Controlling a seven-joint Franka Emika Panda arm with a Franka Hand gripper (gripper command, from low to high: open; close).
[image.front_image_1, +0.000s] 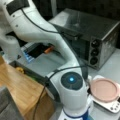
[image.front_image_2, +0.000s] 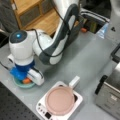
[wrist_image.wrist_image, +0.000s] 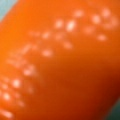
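The hand (image.front_image_2: 25, 79) is lowered into a teal bowl (image.front_image_2: 21, 85) at a front view's left, directly over an orange object (image.front_image_2: 26, 80) that fills the wrist view (wrist_image.wrist_image: 60, 60); whether it is open or closed cannot be determined. Just beside the bowl on the grey table (image.front_image_2: 82, 62) stands a white induction hob carrying a pink pan (image.front_image_2: 60, 100). A toaster oven (image.front_image_1: 95, 37) sits further off.
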